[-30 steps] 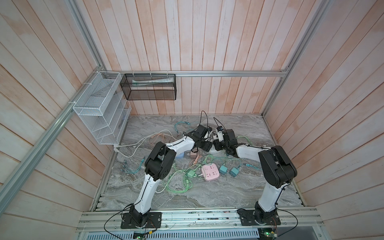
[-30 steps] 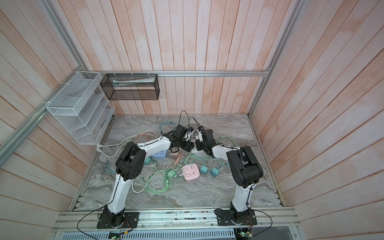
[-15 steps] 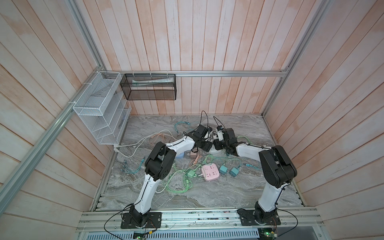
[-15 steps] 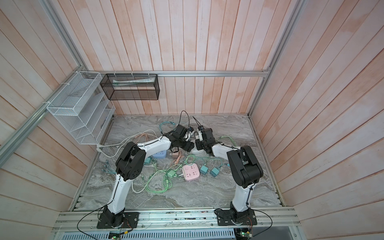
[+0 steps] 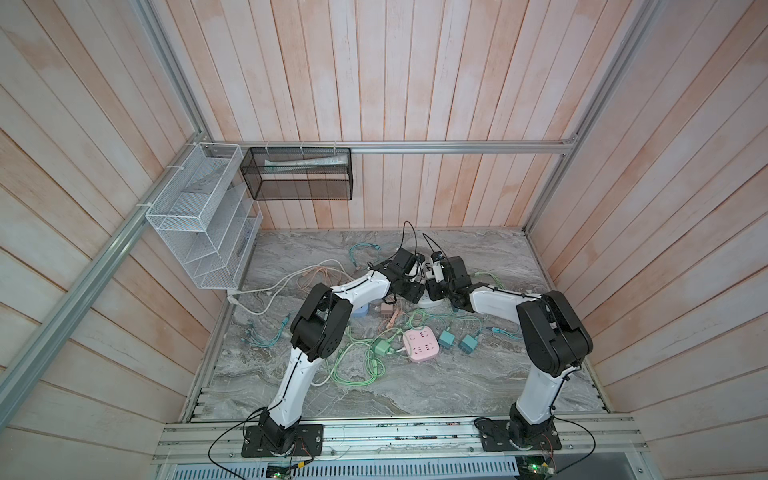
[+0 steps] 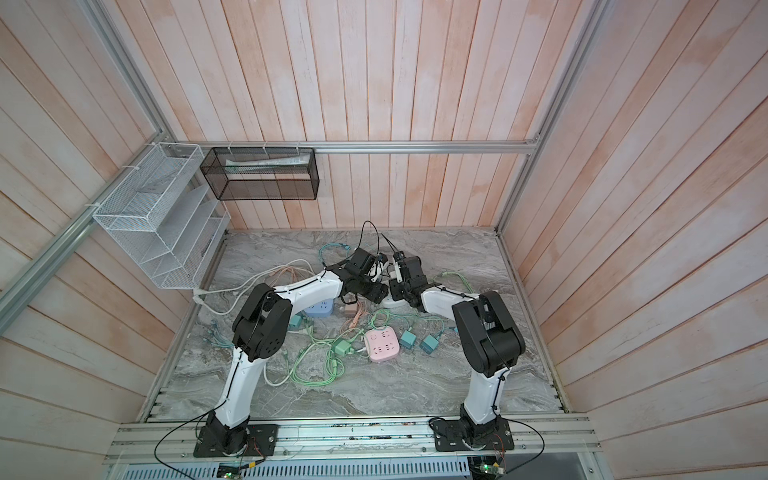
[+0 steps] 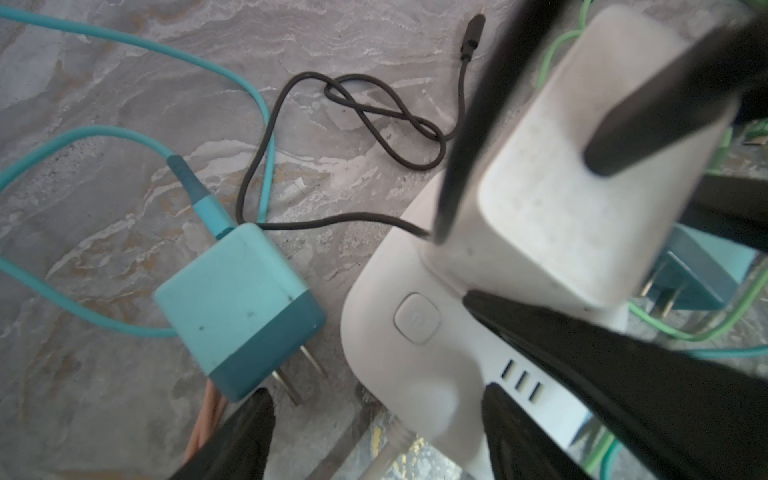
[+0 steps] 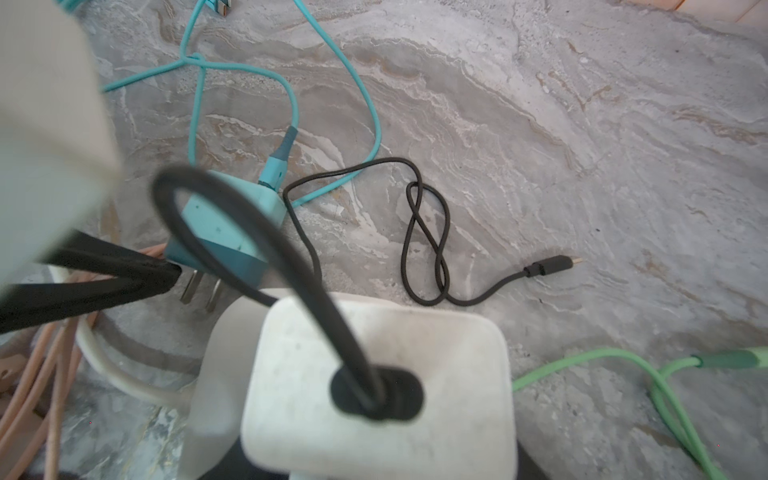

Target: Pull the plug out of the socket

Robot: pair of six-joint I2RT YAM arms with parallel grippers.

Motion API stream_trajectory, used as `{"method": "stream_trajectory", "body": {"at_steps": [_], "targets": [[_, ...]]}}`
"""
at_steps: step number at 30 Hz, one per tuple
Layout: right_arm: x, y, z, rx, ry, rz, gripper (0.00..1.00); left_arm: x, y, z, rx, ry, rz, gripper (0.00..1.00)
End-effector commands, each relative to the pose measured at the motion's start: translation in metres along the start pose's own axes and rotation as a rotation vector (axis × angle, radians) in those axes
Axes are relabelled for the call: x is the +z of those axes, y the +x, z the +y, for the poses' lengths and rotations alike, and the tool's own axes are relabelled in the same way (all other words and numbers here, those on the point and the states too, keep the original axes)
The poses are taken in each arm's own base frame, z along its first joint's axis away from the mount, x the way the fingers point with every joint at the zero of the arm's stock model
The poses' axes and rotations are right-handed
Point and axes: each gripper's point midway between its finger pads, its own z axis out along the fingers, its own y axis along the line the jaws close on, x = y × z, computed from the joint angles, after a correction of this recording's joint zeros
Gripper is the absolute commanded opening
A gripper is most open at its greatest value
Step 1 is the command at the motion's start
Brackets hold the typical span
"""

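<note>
Plug (image 7: 582, 199) is sitting upright in the white socket (image 7: 415, 374) on the tabletop (image 7: 124, 104); right hand (image 7: 519, 195) is grasping the plug on two sides; left hand (image 7: 363, 345) is standing released, one finger (image 7: 582, 374) lying across the socket; pull should be going straight out, socket being pinned flat.

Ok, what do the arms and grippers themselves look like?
Left arm and right arm match: white tubular links, bulky black joint housings, black base plates on the aluminium rail. Thin black cables loop from each base and arch over the wrists. Left gripper and right gripper are black with white parts, with flat, tapering fingers. No markings readable.
</note>
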Motion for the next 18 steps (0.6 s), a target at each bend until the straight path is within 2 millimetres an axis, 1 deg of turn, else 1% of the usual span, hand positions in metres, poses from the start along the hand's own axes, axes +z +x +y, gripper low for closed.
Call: {"method": "stream_trajectory", "body": {"at_steps": [1,8,18], "targets": [[-0.011,-0.040,0.010,-0.004,-0.019,-0.120,0.00,0.028,0.077,0.009,0.010,-0.033,0.245,0.80],[-0.017,-0.053,0.006,0.034,-0.021,-0.147,0.00,0.029,0.078,0.009,0.011,-0.034,0.247,0.80],[-0.020,-0.061,0.001,0.107,-0.062,-0.157,0.00,0.029,0.080,0.010,0.009,-0.037,0.253,0.80]]}}
